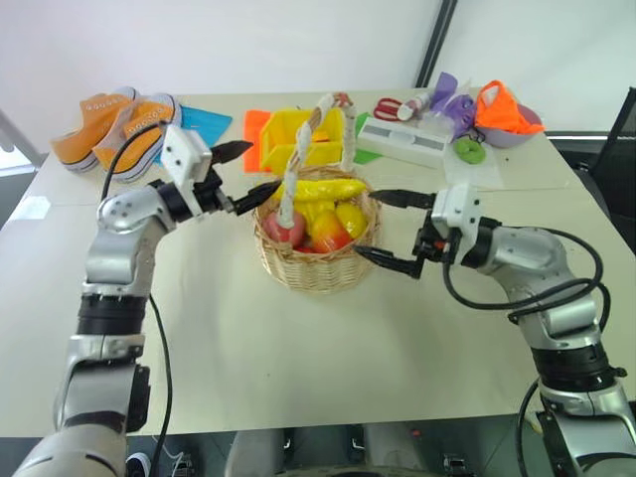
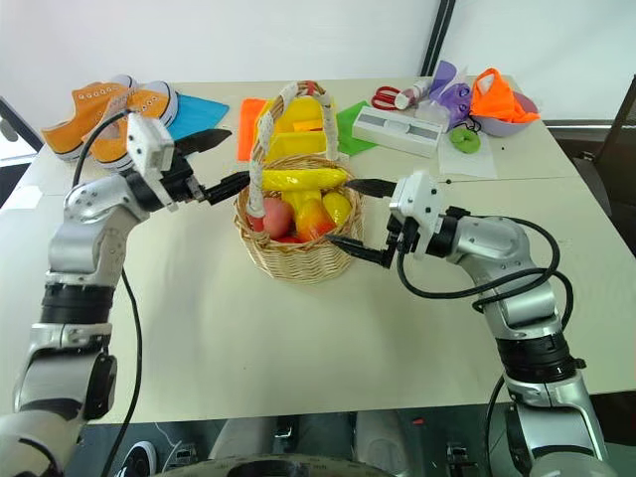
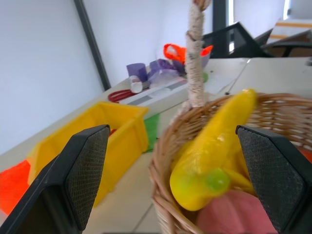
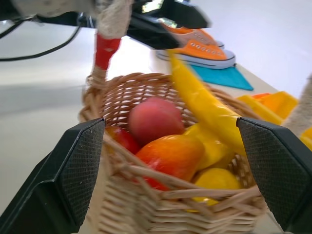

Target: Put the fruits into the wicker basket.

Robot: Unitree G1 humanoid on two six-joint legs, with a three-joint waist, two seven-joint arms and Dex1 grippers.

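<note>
Both grippers, left [image 1: 241,174] and right [image 1: 380,227], gape empty beside the centre-frame basket [image 1: 316,263]; banana [image 1: 323,188] perches across the pile, one nudge could roll it out.

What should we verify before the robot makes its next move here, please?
1. All fruits in the wicker basket: peach, banana and smaller fruits inside: ok.
2. Left gripper open, empty: ok.
3. Right gripper open, empty: ok.
4. Banana settled: lies across the top, one end over the rim: cannot tell.
5. Basket handle free of both grippers: ok.
</note>
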